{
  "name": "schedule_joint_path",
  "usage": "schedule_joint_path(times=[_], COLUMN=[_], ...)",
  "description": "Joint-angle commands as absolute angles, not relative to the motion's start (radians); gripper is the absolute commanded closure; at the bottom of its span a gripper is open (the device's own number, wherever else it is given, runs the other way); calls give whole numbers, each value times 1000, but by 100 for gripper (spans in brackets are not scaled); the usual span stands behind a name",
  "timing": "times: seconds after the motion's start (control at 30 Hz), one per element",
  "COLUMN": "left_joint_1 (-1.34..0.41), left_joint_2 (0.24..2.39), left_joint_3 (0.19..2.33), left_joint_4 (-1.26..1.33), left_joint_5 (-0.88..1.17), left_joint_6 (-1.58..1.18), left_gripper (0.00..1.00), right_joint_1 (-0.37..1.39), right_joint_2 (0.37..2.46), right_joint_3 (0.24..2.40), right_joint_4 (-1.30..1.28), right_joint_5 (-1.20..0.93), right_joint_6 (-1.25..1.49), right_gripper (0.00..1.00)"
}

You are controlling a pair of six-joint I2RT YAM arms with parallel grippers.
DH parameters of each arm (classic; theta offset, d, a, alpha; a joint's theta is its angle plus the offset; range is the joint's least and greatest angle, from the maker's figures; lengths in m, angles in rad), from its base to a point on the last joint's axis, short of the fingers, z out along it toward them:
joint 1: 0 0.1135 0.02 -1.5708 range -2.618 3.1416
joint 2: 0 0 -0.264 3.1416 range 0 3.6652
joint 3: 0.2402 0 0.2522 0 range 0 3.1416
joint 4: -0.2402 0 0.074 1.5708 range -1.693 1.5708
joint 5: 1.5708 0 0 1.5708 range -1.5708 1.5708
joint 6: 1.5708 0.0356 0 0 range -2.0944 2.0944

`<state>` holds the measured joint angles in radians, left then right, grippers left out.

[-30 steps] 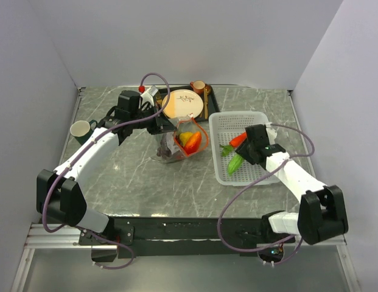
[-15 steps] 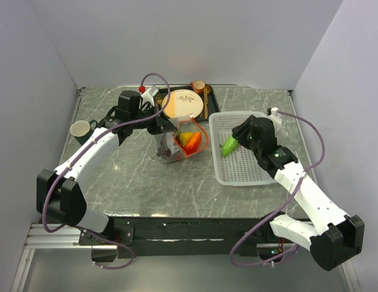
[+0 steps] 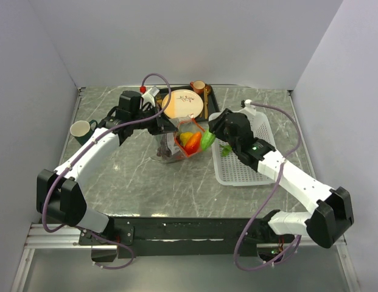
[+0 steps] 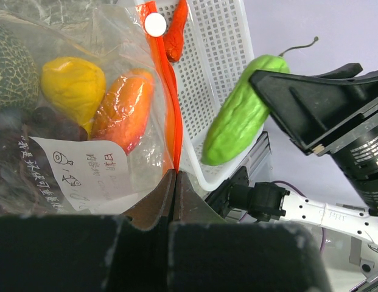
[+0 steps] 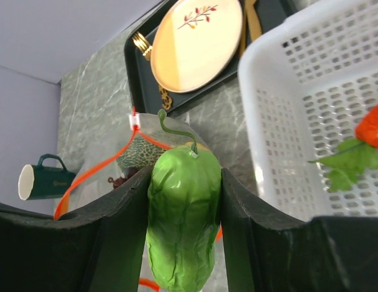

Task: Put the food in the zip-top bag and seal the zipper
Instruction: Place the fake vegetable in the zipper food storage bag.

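The zip-top bag [image 3: 184, 141] stands on the tabletop [image 3: 146, 182] with its mouth pulled into an open loop, the orange-red zipper [image 4: 168, 103] tracing the rim. Behind the bag, close by, lies a dark tray [image 3: 208, 109] with a plate [image 3: 179, 103]; just right of the bag is the near wall of the white basket [image 3: 262, 176], leaving only a narrow gap. In front of the bag the tabletop is open.

The left fingers [image 4: 175, 194] are clenched on the zipper at the rim of the bag. Inside the bag lie a melon [image 4: 12, 64], a yellow pear [image 4: 73, 85], dark grapes [image 4: 52, 125] and an orange piece [image 4: 125, 112].

The cucumber [image 5: 182, 219] is grasped between the right fingers [image 3: 212, 136], one on each flank. Its long axis runs across them, with the curled stem end pointing up. It hangs in the air just right of the bag's mouth, over the gap by the basket's edge, not touching the zipper. A carrot [image 5: 371, 125] with green leaves lies in the basket.
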<state>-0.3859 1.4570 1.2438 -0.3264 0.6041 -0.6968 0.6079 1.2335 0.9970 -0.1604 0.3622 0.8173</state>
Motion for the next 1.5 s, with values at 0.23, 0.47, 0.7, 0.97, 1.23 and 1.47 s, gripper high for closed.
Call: schedule_joint_path(times=[0.23, 0.47, 0.7, 0.97, 1.23, 1.47], left_joint_1=[-397, -397, -397, -397, -397, -397], left_joint_2=[1424, 1394, 1407, 1402, 1393, 1394], left_joint_3=[1299, 1283, 1285, 1289, 1285, 1284], left_joint_4=[-304, -269, -258, -258, -267, -261], left_joint_5=[614, 584, 591, 586, 578, 584], left_joint_6=[-692, -715, -726, -726, -723, -726], left_gripper=[99, 99, 99, 99, 99, 99], right_joint_1=[692, 715, 749, 758, 756, 744], right_joint_2=[1408, 1509, 1543, 1594, 1498, 1359], right_joint_3=[1130, 1163, 1175, 1235, 1246, 1187], right_joint_4=[25, -33, -70, -155, -227, -230], right_joint_5=[397, 282, 173, 159, 308, 394], right_joint_6=[750, 730, 673, 640, 630, 632], right_gripper=[73, 71, 65, 38, 0, 0])
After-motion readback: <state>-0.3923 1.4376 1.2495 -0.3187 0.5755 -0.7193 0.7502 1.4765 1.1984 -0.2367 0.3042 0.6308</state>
